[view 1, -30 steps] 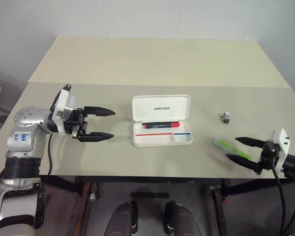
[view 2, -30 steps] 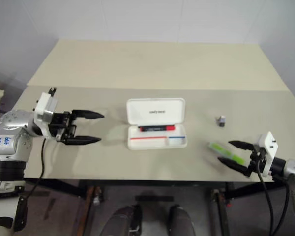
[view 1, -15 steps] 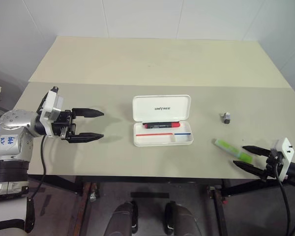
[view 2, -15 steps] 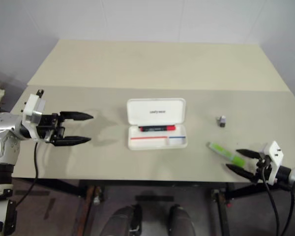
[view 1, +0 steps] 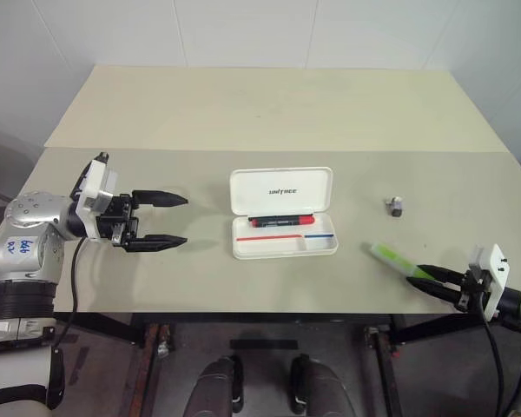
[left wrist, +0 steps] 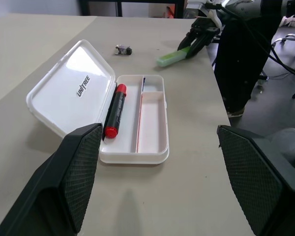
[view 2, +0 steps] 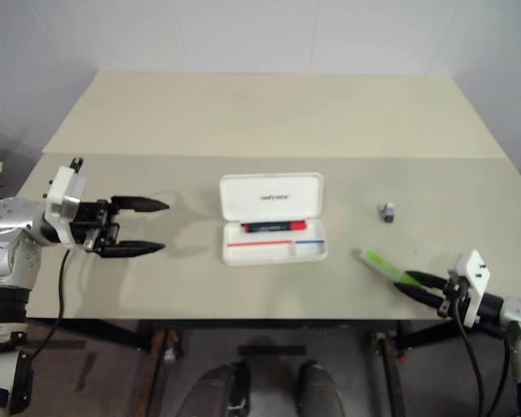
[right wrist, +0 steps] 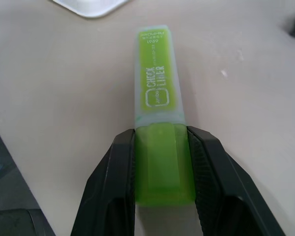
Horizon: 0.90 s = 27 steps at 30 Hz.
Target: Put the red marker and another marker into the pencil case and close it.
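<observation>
From the left eye view, you are seeing the right gripper (view 1: 431, 277) sitting in about the same place as a second ago, and its fingers, which were spread wide around the green highlighter (view 1: 398, 260) then, are now pinching its near end. The left gripper (view 1: 172, 221) is hanging in about the same place as before, left of the pencil case (view 1: 283, 212), fingers apart with nothing between them, pointing level toward the case. The case is lying open in the middle of the beige table (view 1: 269, 113), lid tipped back, and the red marker (view 1: 283, 221) is already lying inside along the hinge side. A small grey stub (view 1: 397, 207) is resting well to the right of the case, beyond the highlighter. White walls are rising behind the table. In the right eye view you are getting the same layout, with the highlighter slanting from the right gripper's tips up toward the case. The left wrist view is looking between two spread black fingers (left wrist: 73, 177) at the open case, the red marker beside the lid, and the far gripper on the highlighter near the table's edge. The right wrist view is showing both fingers pressed against the highlighter's cap end, its body lying on the table and pointing away toward a corner of the case (right wrist: 91, 6).
</observation>
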### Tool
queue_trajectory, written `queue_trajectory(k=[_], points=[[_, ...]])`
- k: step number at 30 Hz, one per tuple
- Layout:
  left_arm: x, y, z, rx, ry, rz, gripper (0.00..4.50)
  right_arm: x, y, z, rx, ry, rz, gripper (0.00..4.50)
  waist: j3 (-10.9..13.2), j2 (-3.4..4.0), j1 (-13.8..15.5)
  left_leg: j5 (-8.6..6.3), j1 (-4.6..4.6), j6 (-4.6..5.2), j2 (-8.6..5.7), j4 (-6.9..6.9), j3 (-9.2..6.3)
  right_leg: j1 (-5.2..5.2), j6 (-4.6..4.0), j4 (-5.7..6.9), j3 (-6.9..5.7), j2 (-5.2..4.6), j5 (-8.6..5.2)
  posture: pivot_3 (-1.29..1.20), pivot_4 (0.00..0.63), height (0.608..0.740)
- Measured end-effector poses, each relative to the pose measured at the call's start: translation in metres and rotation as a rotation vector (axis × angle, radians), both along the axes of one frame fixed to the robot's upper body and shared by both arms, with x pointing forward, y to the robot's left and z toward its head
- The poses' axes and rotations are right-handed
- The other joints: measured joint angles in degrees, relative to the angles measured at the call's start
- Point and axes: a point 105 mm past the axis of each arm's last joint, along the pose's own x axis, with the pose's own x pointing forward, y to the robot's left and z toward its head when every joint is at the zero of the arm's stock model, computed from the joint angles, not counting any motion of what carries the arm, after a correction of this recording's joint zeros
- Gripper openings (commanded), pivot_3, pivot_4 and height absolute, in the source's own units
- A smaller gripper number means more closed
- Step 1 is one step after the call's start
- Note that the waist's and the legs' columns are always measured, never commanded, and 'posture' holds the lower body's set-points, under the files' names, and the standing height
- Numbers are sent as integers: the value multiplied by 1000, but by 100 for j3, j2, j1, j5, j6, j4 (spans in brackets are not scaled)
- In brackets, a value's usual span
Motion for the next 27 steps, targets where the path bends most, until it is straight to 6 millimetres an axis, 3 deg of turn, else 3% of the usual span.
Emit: queue_trajectory(k=[6,10,13,17,21,27], points=[[0,-3,-2,6,0,-11,3903,21,37,42,0,-138,137,1114,0,0,-94,2,1,-3,1,-1,1,-6,-2,8,6,1,1,0,150,740],[0,-4,-4,9,-8,-19,3903,35,85,76,85,-229,267,1114,0,0,-101,5,0,-7,7,-2,1,-11,-7,8,7,4,4,0,150,740],[0,-6,-5,7,-15,-23,3903,40,120,88,127,-237,367,1114,0,0,-85,5,-4,-7,6,-2,0,-14,-8,6,6,3,4,0,150,740],[0,-5,-6,4,-12,-19,3903,43,148,86,138,-207,455,1114,0,0,-57,4,-12,-5,-3,-1,3,-14,-8,-4,-7,-10,4,0,150,740],[-1,-13,-10,-12,-15,-48,3903,45,195,73,104,-207,629,1114,0,-1,-106,5,-11,-5,-4,-1,14,-17,-5,5,-16,-10,5,0,150,740],[-2,-12,-14,-15,-6,-42,3903,51,219,58,38,-155,730,1114,0,0,-113,16,-10,-2,-5,7,28,-23,-5,32,-40,4,5,0,150,740]])
